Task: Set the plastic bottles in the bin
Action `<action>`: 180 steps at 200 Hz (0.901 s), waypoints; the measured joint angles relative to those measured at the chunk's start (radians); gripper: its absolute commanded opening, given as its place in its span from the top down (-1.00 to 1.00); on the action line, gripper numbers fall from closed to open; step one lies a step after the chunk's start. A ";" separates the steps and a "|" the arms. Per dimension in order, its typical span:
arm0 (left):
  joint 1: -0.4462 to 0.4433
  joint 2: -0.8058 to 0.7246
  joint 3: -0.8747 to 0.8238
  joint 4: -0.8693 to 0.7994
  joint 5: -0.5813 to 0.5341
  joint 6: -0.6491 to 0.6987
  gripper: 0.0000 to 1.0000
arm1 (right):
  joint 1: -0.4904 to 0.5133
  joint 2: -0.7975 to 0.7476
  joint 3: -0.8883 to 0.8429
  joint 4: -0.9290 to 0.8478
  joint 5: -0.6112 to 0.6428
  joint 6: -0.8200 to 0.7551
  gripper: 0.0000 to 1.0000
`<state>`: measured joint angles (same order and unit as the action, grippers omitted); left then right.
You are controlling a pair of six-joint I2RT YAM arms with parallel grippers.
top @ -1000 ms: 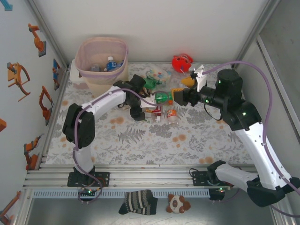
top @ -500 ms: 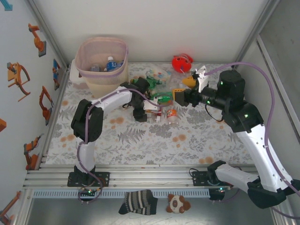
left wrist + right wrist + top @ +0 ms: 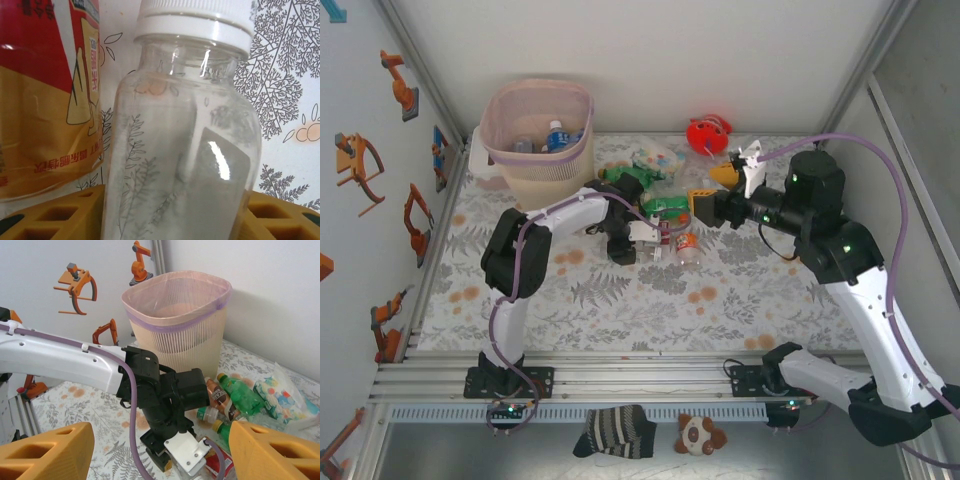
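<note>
The pink bin (image 3: 548, 182) stands in the far left corner of the worktop (image 3: 720, 300); inside it lie a few bottles, one with a blue cap (image 3: 556, 133); a small white box (image 3: 480, 160) sits against its left side. To its right, the left arm reaches toward the middle of the worktop; the left gripper (image 3: 658, 238) is down at the near edge of the heap of bottles (image 3: 655, 195); in the wrist view its yellow fingers (image 3: 50, 217) lie against both sides of a clear bottle (image 3: 185, 150) with a white cap, closed in on it about halfway. A bottle with a red and yellow label (image 3: 45, 100) lies just beside the clear one. The rest of the heap lies behind the gripper, toward the far edge; among it are a green bottle (image 3: 241, 396) and a patterned packet (image 3: 282, 395); a small bottle with an orange label (image 3: 687, 243) lies at the near side. On the right of the heap, the right gripper (image 3: 703, 205) hangs with its fingers (image 3: 272, 452) spread wide and nothing between them; a red toy (image 3: 708, 133) sits by the far edge behind it.
</note>
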<state>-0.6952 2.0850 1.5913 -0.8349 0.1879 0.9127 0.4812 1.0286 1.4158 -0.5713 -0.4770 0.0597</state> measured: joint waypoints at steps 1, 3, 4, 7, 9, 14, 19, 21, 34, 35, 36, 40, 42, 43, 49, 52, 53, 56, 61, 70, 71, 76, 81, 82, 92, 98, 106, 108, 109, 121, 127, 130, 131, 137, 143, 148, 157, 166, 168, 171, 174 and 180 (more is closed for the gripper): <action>0.000 0.000 0.000 0.000 0.000 0.000 -0.03 | 0.000 0.000 0.000 0.000 0.000 0.000 -0.41; 0.000 0.000 0.000 0.000 0.000 0.000 -0.03 | 0.000 0.000 0.000 0.000 0.000 0.000 -0.41; 0.000 0.000 0.000 0.000 0.000 0.000 -0.02 | 0.000 0.000 0.000 0.000 0.000 0.000 -0.41; 0.000 0.000 0.000 0.000 0.000 0.000 -0.01 | 0.000 -0.001 0.000 0.000 0.000 0.000 -0.41; 0.000 0.000 0.000 -0.001 0.000 0.000 0.00 | 0.000 -0.001 0.000 0.000 0.000 0.001 -0.41; 0.000 0.000 0.000 -0.001 0.000 0.000 0.01 | 0.000 -0.001 0.000 0.000 0.000 0.001 -0.41; 0.000 0.000 0.000 -0.001 0.000 0.000 0.03 | 0.000 -0.001 0.000 0.000 0.000 0.002 -0.41; 0.000 0.000 0.000 -0.001 0.000 -0.001 0.04 | 0.000 -0.001 0.000 0.000 0.000 0.003 -0.41; 0.000 0.000 0.000 -0.002 0.000 -0.002 0.08 | 0.000 -0.001 0.000 0.001 0.000 0.003 -0.41; 0.000 0.000 0.000 -0.003 -0.001 -0.003 0.09 | 0.000 -0.001 0.000 0.001 0.000 0.003 -0.41; 0.000 0.000 0.000 -0.003 -0.001 -0.004 0.09 | 0.000 -0.001 0.000 0.002 0.000 0.003 -0.41; 0.000 0.000 0.000 -0.004 -0.001 -0.003 0.10 | 0.000 -0.001 0.000 0.002 0.000 0.003 -0.41; 0.000 0.000 0.000 -0.005 -0.001 -0.005 0.11 | 0.000 -0.001 0.000 0.003 0.000 0.003 -0.41; 0.000 0.000 0.000 -0.005 -0.001 -0.005 0.12 | 0.000 -0.001 0.000 0.003 0.000 0.003 -0.41; 0.000 0.000 0.000 -0.006 -0.002 -0.005 0.13 | 0.000 -0.001 0.000 0.003 0.000 0.003 -0.41; 0.000 -0.001 0.000 -0.007 -0.002 -0.006 0.14 | 0.000 -0.001 0.000 0.004 0.000 0.003 -0.41; 0.000 -0.001 0.000 -0.007 -0.002 -0.006 0.14 | 0.000 -0.001 0.000 0.004 0.000 0.003 -0.41; 0.000 -0.001 0.000 -0.008 -0.003 -0.007 0.15 | 0.000 -0.001 0.000 0.005 0.000 0.003 -0.41; 0.000 -0.001 0.000 -0.010 -0.005 -0.007 0.16 | 0.000 -0.001 0.000 0.006 0.000 0.004 -0.41; 0.000 -0.004 -0.002 -0.011 -0.006 -0.008 0.17 | 0.000 -0.001 0.000 0.008 0.000 0.005 -0.41; 0.000 -0.004 -0.002 -0.011 -0.006 -0.008 0.18 | 0.000 -0.001 0.000 0.008 0.000 0.005 -0.41; 0.000 -0.006 -0.004 -0.012 -0.008 -0.008 0.19 | 0.000 -0.001 0.000 0.009 0.000 0.007 -0.41; 0.000 -0.008 -0.006 -0.012 -0.009 -0.008 0.19 | 0.000 -0.001 0.000 0.010 0.000 0.007 -0.41; 0.000 -0.009 -0.006 -0.012 -0.010 -0.009 0.19 | 0.000 -0.001 0.000 0.011 0.000 0.008 -0.41; 0.000 -0.016 -0.013 -0.014 -0.012 -0.012 0.21 | 0.000 -0.001 0.000 0.013 0.000 0.011 -0.41; 0.000 -0.021 -0.016 -0.017 -0.013 -0.014 0.22 | 0.000 -0.001 0.000 0.015 0.000 0.013 -0.40; 0.000 -0.029 -0.018 -0.022 -0.013 -0.018 0.22 | 0.000 -0.001 0.000 0.018 0.000 0.016 -0.40; 0.000 -0.031 -0.018 -0.023 -0.013 -0.019 0.23 | 0.000 -0.001 0.000 0.019 0.000 0.018 -0.40; 0.000 -0.032 -0.018 -0.023 -0.013 -0.019 0.23 | 0.000 -0.001 0.000 0.020 0.000 0.018 -0.40; 0.000 -0.048 -0.023 -0.024 -0.013 -0.023 0.25 | 0.000 -0.001 0.000 0.024 -0.001 0.019 -0.40; 0.000 -0.056 -0.027 -0.026 -0.013 -0.025 0.25 | 0.000 -0.001 0.000 0.027 0.000 0.022 -0.40; 0.000 -0.063 -0.029 -0.027 -0.013 -0.026 0.25 | 0.000 -0.001 0.000 0.029 -0.001 0.022 -0.40; 0.000 -0.064 -0.029 -0.027 -0.013 -0.026 0.25 | 0.000 0.000 0.000 0.029 -0.001 0.022 -0.40; 0.000 -0.074 -0.032 -0.030 -0.013 -0.028 0.26 | 0.000 0.000 0.000 0.031 -0.001 0.022 -0.40; 0.000 -0.087 -0.035 -0.032 -0.013 -0.029 0.26 | 0.000 0.000 0.000 0.031 -0.001 0.023 -0.40; 0.000 -0.098 -0.036 -0.034 -0.013 -0.031 0.27 | 0.000 0.000 0.000 0.033 -0.001 0.023 -0.40; 0.000 -0.117 -0.038 -0.039 -0.013 -0.034 0.27 | 0.000 0.000 0.000 0.037 -0.001 0.023 -0.40; 0.000 -0.137 -0.038 -0.042 -0.012 -0.037 0.28 | 0.000 0.002 0.000 0.039 -0.001 0.023 -0.40; 0.000 -0.142 -0.038 -0.043 -0.012 -0.037 0.28 | 0.000 0.002 0.000 0.040 -0.001 0.024 -0.40; 0.000 -0.150 -0.038 -0.043 -0.012 -0.037 0.27 | 0.000 0.002 0.000 0.040 -0.001 0.026 -0.40; 0.000 -0.156 -0.039 -0.044 -0.011 -0.038 0.28 | 0.000 0.003 0.000 0.042 -0.001 0.026 -0.40; 0.001 -0.171 -0.039 -0.045 -0.011 -0.039 0.27 | 0.000 0.004 0.000 0.045 -0.001 0.026 -0.40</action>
<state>-0.6941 1.9141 1.5524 -0.8799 0.1768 0.8734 0.4812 1.0328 1.4155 -0.5262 -0.4782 0.0860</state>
